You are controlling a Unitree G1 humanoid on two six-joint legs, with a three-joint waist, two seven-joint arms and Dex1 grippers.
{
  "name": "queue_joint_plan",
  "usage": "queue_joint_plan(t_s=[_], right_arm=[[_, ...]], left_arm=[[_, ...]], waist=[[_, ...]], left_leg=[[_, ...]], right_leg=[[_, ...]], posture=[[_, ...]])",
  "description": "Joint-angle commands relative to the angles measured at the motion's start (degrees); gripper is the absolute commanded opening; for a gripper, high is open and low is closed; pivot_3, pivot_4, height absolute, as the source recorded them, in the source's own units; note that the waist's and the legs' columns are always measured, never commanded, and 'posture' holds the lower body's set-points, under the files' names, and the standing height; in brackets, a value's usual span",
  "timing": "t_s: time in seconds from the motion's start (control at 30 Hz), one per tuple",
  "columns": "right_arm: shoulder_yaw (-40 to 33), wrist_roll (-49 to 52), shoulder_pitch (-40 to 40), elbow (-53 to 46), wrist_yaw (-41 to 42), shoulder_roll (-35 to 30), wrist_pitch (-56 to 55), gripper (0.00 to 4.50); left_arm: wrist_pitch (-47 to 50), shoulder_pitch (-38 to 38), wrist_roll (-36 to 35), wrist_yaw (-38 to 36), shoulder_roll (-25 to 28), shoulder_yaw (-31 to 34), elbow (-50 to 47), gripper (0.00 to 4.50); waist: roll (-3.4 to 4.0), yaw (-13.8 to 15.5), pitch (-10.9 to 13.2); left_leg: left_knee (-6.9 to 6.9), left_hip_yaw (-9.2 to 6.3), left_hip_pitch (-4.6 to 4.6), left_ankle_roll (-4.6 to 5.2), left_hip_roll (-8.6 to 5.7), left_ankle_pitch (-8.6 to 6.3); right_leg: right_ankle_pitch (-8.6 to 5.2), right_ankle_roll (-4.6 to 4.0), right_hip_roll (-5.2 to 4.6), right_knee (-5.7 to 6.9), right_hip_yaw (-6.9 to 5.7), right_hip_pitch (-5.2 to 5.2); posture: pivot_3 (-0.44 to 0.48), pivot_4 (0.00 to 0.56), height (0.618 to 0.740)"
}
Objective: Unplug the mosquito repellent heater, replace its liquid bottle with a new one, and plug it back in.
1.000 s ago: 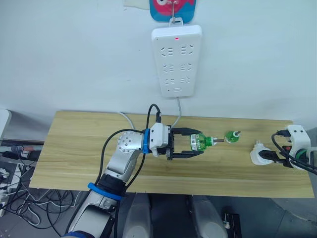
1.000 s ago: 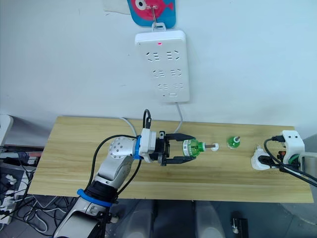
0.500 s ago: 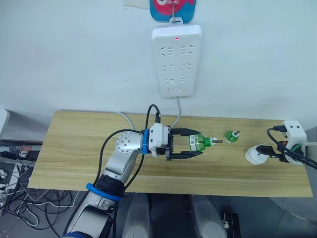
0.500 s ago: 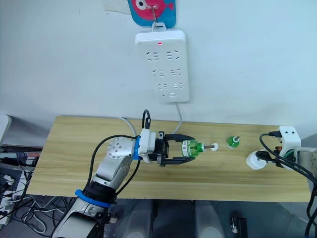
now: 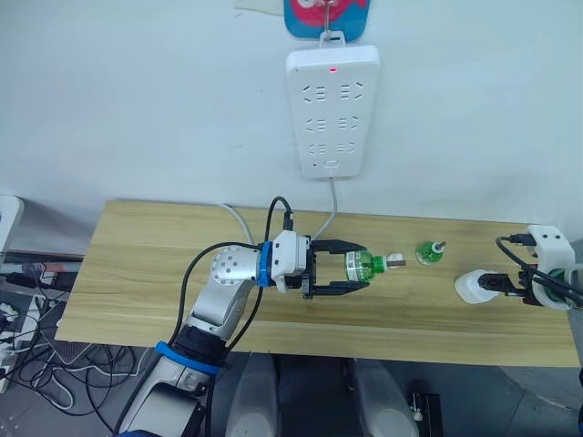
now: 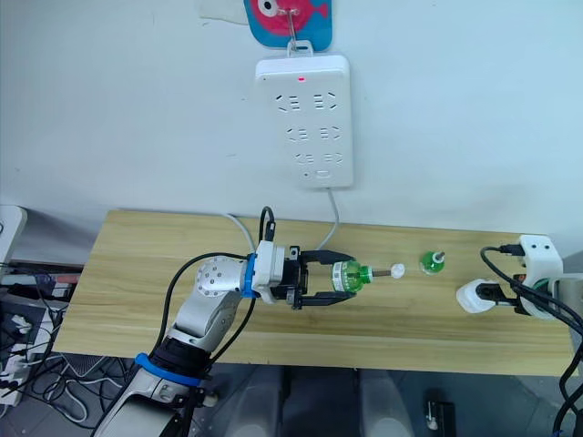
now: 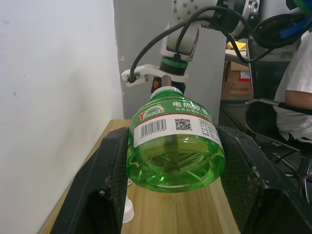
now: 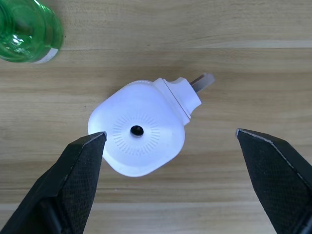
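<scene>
Heater (image 8: 140, 140), one white unit, lies on the counter (image 5: 137, 264) near its right edge between the right gripper's (image 8: 170, 183) spread jaws, while two green bottles show: one (image 5: 363, 267) pinched in the left gripper's (image 5: 351, 269) jaws, one (image 5: 428, 251) standing near the back edge.

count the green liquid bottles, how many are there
2: one bottle held sideways in the left gripper above the table; one small bottle standing on the table, between that gripper and the heater.
</scene>
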Motion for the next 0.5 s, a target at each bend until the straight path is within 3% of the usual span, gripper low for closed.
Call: queue_joint_plan(t_s=[0.03,0.23,0.33,0.5], right_arm=[[-6.1,-0.5,-0.6,-0.6,-2.4,2.8,2.3,4.46],[-5.8,-2.4,0.7,-3.4,-0.5,0.7,0.4,4.46],[-3.7,-2.5,3.5,-6.2,3.2,-2.5,-3.9,3.88],[1.4,-0.4,9.7,-14.5,12.0,-5.6,-13.4,2.16]], left_arm=[[-1.1,0.2,0.0,-0.1,-0.5,-0.2,-2.2,2.26],[-0.8,0.8,-0.3,-0.5,0.0,-0.1,-3.0,2.26],[-0.7,1.1,-0.3,-0.6,0.2,0.0,-3.4,2.26],[-0.4,1.3,-0.3,-0.1,0.1,-0.3,-4.1,2.26]], waist=[[0.00,0.1,0.0],[0.01,0.1,0.0],[0.02,0.2,0.0],[0.02,0.1,0.0]], left_leg=[[0.00,0.00,0.00,0.00,0.00,0.00],[-0.01,0.01,0.00,0.00,-0.01,0.00],[-0.02,0.01,-0.01,0.00,-0.01,0.00],[-0.03,0.01,0.00,0.00,0.00,0.00]], right_leg=[[0.00,0.00,0.00,0.00,0.00,0.00],[0.00,0.00,-0.01,0.00,0.01,-0.01],[0.00,0.00,-0.01,-0.01,0.01,-0.03],[-0.01,0.01,0.00,-0.02,0.00,-0.02]], posture=[[0.065,0.422,0.740],[0.066,0.413,0.740],[0.068,0.407,0.740],[0.064,0.403,0.740]])
